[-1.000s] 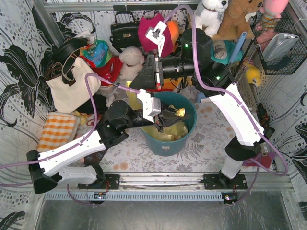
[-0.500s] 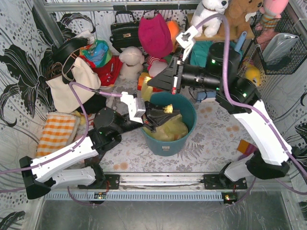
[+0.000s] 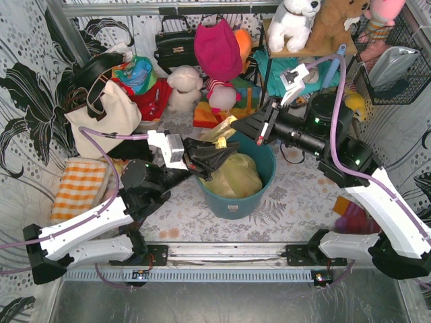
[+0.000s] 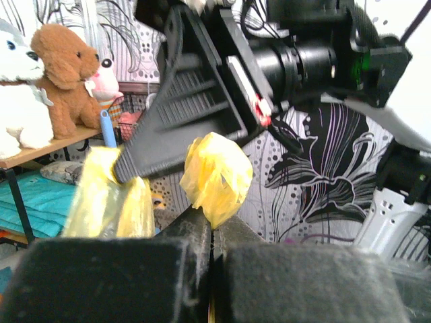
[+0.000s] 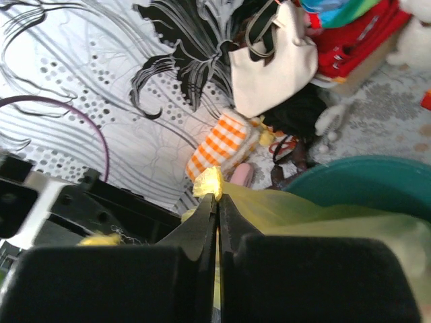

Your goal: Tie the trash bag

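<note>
The yellow-green trash bag sits in the round teal bin. My left gripper lies over the bin's far-left rim, shut on a crumpled end of the bag. My right gripper hangs over the far rim, shut on another end, from which a taut sheet of bag runs down into the bin. In the left wrist view the right gripper's black fingers stand just above my left gripper, with a strip of bag beside them.
A cream tote bag and an orange checked cloth lie at the left. Plush toys, a black handbag and a shelf crowd the back. A wire basket hangs at the right wall.
The left gripper has pulled its bag end leftward across the bin. The right arm has swung back to the right and lower, carrying its end toward the far rim.
</note>
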{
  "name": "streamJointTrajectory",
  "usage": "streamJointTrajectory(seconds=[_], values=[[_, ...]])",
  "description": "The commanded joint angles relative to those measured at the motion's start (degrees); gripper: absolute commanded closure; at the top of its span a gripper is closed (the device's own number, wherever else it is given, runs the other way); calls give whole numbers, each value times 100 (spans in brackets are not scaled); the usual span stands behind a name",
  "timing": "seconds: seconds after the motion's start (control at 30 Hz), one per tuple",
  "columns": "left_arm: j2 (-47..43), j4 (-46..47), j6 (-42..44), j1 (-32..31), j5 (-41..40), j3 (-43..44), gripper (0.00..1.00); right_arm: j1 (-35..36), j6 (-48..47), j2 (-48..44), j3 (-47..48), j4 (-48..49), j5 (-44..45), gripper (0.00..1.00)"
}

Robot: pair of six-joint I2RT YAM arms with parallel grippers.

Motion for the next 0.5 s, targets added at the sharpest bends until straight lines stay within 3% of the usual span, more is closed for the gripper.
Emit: streamJointTrajectory(seconds=[0.0,0.47], values=[[-99,660,-195,11,-380,-103,100,26,476,-544,-747,716,757,100],[-50,762,-185,7,-1134,-134,100,26,737,-1228,-2004,1619,185,100]])
